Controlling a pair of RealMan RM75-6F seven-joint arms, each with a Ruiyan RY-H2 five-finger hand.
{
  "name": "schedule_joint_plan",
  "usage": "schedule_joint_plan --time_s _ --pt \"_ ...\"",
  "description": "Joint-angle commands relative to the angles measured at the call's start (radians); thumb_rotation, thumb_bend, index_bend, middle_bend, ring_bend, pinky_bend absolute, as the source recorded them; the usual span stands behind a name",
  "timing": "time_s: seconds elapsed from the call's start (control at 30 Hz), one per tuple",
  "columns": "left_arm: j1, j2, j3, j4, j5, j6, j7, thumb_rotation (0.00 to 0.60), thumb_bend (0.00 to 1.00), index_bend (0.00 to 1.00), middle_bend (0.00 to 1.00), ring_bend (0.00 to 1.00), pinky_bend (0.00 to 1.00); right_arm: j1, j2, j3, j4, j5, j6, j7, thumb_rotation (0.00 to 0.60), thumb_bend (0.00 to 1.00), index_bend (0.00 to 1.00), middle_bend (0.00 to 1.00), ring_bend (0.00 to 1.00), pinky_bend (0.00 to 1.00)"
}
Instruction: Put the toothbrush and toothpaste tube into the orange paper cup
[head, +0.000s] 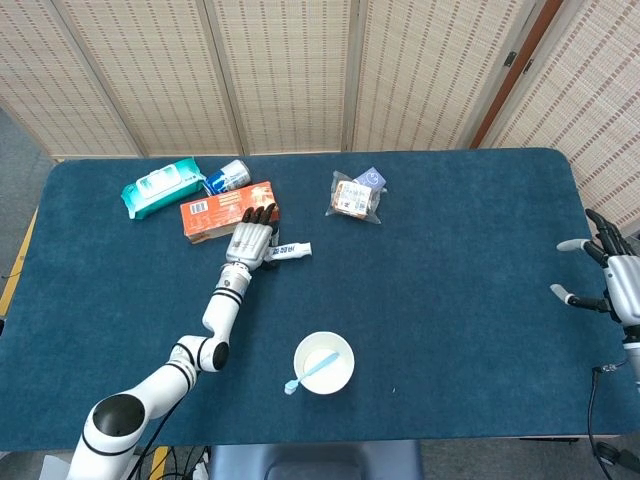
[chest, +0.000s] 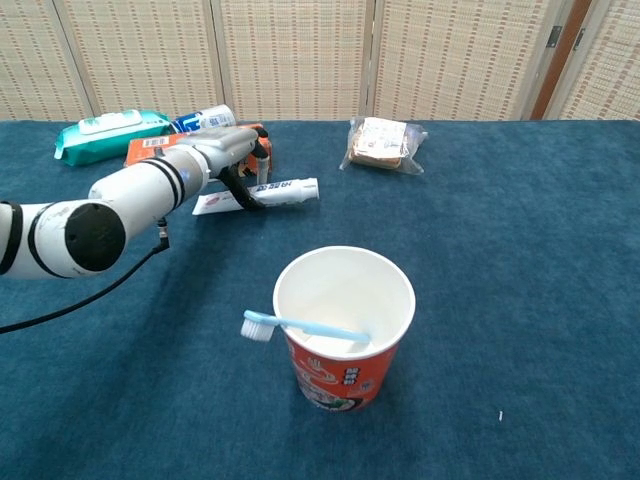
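The orange paper cup (head: 324, 363) (chest: 345, 320) stands near the table's front edge. A light blue toothbrush (head: 305, 376) (chest: 300, 328) lies in it, with the bristle head sticking out over the left rim. The white toothpaste tube (head: 292, 250) (chest: 285, 188) is further back on the left, its cap end tilted slightly up off the cloth. My left hand (head: 251, 240) (chest: 235, 160) grips the tube's left part, dark fingers curled around it. My right hand (head: 605, 280) hangs at the table's far right edge, fingers spread and holding nothing.
Just behind the left hand lies an orange box (head: 228, 208) (chest: 150, 148). A teal wet-wipes pack (head: 162, 186) (chest: 110, 132) and a blue can (head: 228, 176) (chest: 205, 120) sit behind it. A clear snack bag (head: 355, 198) (chest: 383, 142) lies at the back middle.
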Motion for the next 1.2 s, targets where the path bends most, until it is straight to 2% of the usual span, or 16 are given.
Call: schedule_joint_plan --time_s 0.03,0.17,0.33,0.57,0.77,0.97,1.2 --pt "0.041 0.049 0.016 -0.103 0.019 0.059 0.01 0.6 0.27 0.56 0.0 0.0 0.0 0.0 0.002 0.0 -0.006 -0.002 0.003 -0.003 0.6 0.09 0.38 0.01 0.0 0.2" --pt "0.084 0.108 0.023 -0.238 0.018 0.117 0.047 0.6 0.27 0.56 0.0 0.0 0.0 -0.001 0.005 0.001 -0.018 -0.006 0.01 -0.01 0.6 0.09 0.38 0.01 0.0 0.2" --pt "0.151 0.219 0.02 -0.476 -0.012 0.185 0.105 0.6 0.27 0.56 0.0 0.0 0.0 -0.004 0.01 0.002 -0.031 -0.011 0.022 -0.016 0.6 0.09 0.38 0.01 0.0 0.2" --pt "0.214 0.381 0.014 -0.821 -0.093 0.26 0.22 0.6 0.27 0.57 0.0 0.0 0.0 -0.001 0.014 0.004 -0.049 -0.026 0.041 -0.021 0.6 0.09 0.38 0.01 0.0 0.2" --pt "0.238 0.481 0.015 -1.034 -0.179 0.297 0.285 0.6 0.27 0.57 0.0 0.0 0.0 0.002 0.034 0.01 -0.076 -0.043 0.065 -0.028 0.6 0.09 0.38 0.01 0.0 0.2" --pt "0.26 0.567 0.012 -1.221 -0.237 0.324 0.281 0.6 0.27 0.58 0.0 0.0 0.0 -0.003 0.044 0.009 -0.098 -0.053 0.083 -0.029 0.6 0.09 0.38 0.01 0.0 0.2" --pt "0.277 0.664 0.0 -1.429 -0.321 0.304 0.206 0.6 0.27 0.58 0.0 0.0 0.0 -0.016 0.05 0.004 -0.118 -0.068 0.116 -0.028 0.6 0.09 0.38 0.01 0.0 0.2"
